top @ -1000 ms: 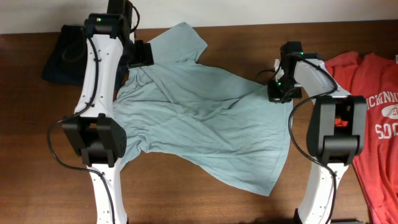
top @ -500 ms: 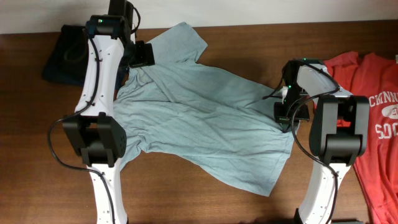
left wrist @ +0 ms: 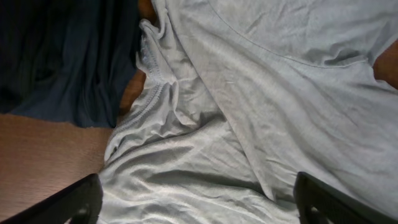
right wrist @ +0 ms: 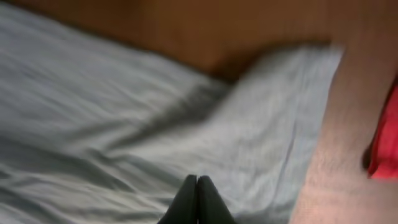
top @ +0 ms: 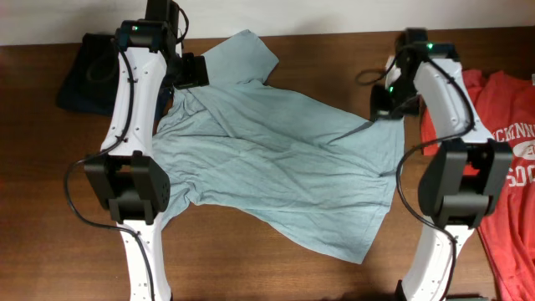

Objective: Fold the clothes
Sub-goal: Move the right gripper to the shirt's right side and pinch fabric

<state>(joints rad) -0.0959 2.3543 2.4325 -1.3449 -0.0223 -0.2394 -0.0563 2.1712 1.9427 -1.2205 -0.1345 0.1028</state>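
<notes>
The pale grey-teal T-shirt (top: 276, 159) lies spread and wrinkled across the middle of the table. My left gripper (top: 188, 75) hovers over its far left shoulder. In the left wrist view this gripper (left wrist: 199, 208) is open, its dark fingertips (left wrist: 78, 200) wide apart above the rumpled cloth (left wrist: 249, 93). My right gripper (top: 383, 107) is at the shirt's far right corner. In the blurred right wrist view it (right wrist: 197, 186) is shut, with the fingertips pressed together over the grey-teal cloth (right wrist: 124, 124) and no cloth visible between them. A red T-shirt (top: 501, 159) with white lettering lies at the right edge.
A dark navy garment (top: 84, 79) is bunched at the far left corner, next to the shirt's collar (left wrist: 62, 56). Bare brown table (top: 251, 267) runs along the front. The red cloth (right wrist: 384, 134) shows at the right of the right wrist view.
My right arm dipped toward the front along the shirt's right edge, then swung back up to the far right corner. The left arm stayed put, its jaws a little wider.
</notes>
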